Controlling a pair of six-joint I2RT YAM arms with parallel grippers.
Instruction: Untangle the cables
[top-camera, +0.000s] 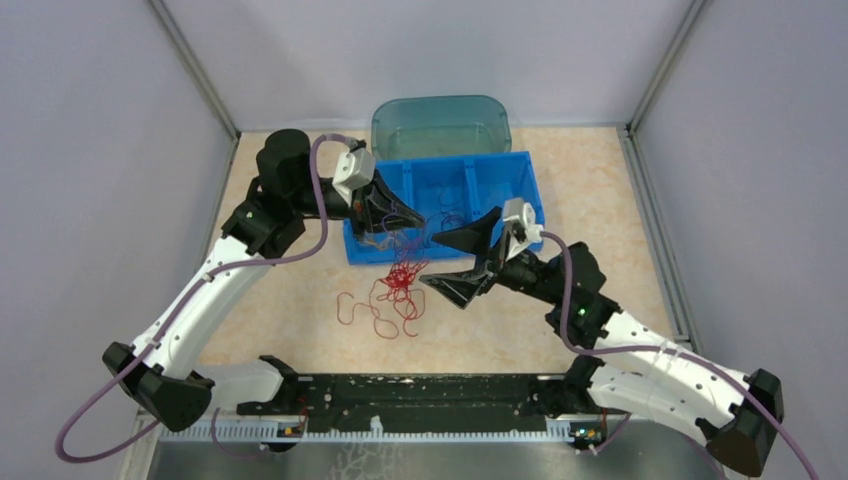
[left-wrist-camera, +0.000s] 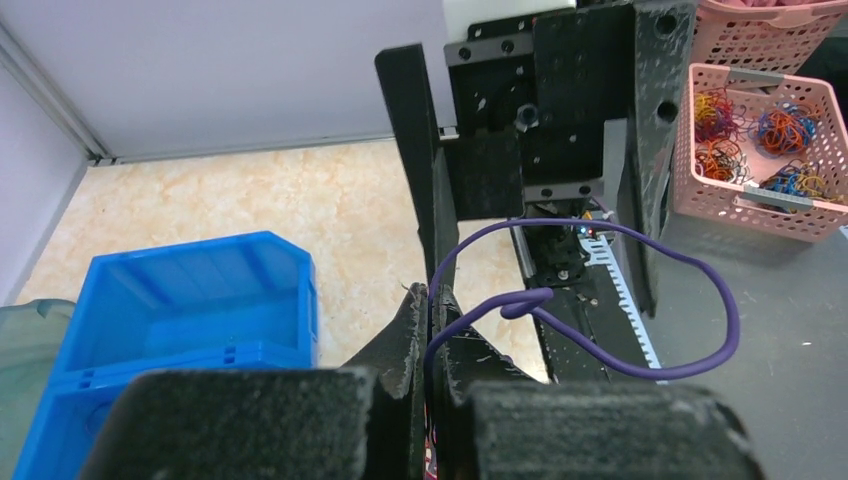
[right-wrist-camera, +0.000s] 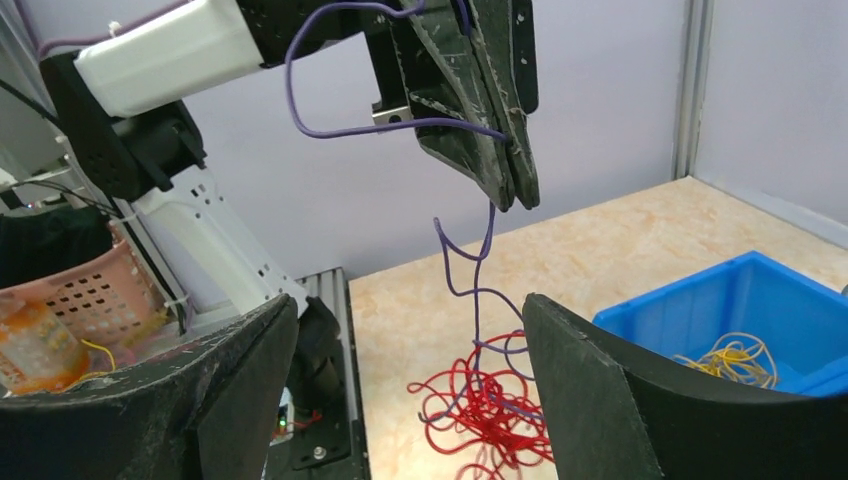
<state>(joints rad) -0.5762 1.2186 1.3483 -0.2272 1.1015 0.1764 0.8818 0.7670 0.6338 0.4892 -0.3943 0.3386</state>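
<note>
The cables are a purple strand (right-wrist-camera: 468, 268) tangled lower down into a red clump (right-wrist-camera: 492, 412). My left gripper (right-wrist-camera: 512, 185) is shut on the purple strand's upper part, so the strand hangs down from it. In the left wrist view the purple strand (left-wrist-camera: 640, 300) loops out from between the closed fingertips of the left gripper (left-wrist-camera: 432, 298). From above, the red clump (top-camera: 403, 272) trails onto the table in loose loops (top-camera: 380, 312). My right gripper (top-camera: 428, 262) stands open just right of the clump, and in its own view (right-wrist-camera: 410, 302) the purple strand and red clump show between the fingers, not gripped.
A blue bin (top-camera: 500, 162) stands behind the clump, with yellow cable (right-wrist-camera: 737, 356) in one compartment. A teal tub (top-camera: 440, 122) is behind the bin. A pink basket (left-wrist-camera: 765, 205) of coloured strands sits off the table's near side. Grey walls enclose the table.
</note>
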